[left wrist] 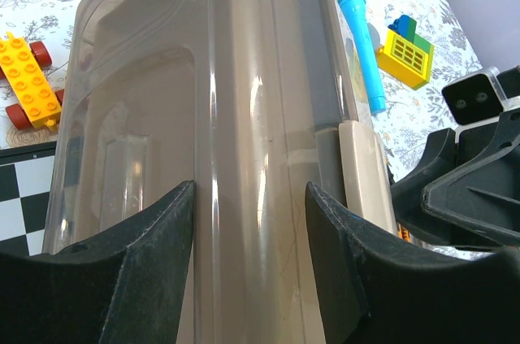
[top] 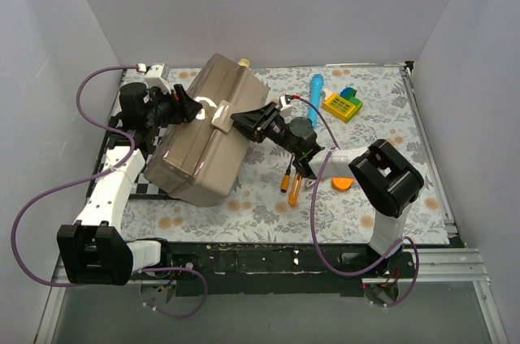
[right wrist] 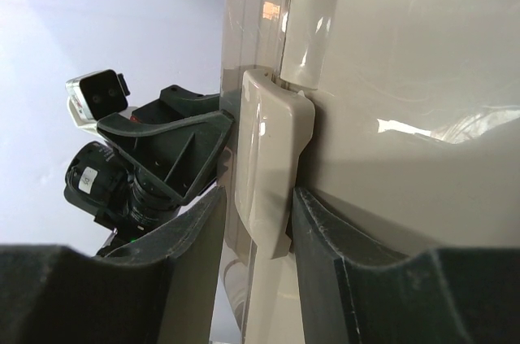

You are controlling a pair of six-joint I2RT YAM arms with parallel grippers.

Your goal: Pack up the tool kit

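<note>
Toolbox tilted at 9 o'clock on mat; left gripper clamps lid ridge, right gripper pinches latch. Risk: an uneven pull slips it free, while screwdrivers at its 4 o'clock lie unpacked.

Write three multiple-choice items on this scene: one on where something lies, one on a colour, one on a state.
1. The small orange-handled screwdrivers lie:
A. inside the box
B. on the floral table cover, beside the large grey-brown translucent plastic toolbox
C. between a gripper's fingers

2. The plastic cylindrical tool near the table's far edge is:
A. red
B. blue
C. green

3. The toolbox's lid is:
A. shut
B. wide open
C. taken off

Answers:
1. B: in the top view they rest on the cover just right of the toolbox.
2. B: its whole body is light blue.
3. A: the halves meet, with the tan latch lying over their seam.
</note>
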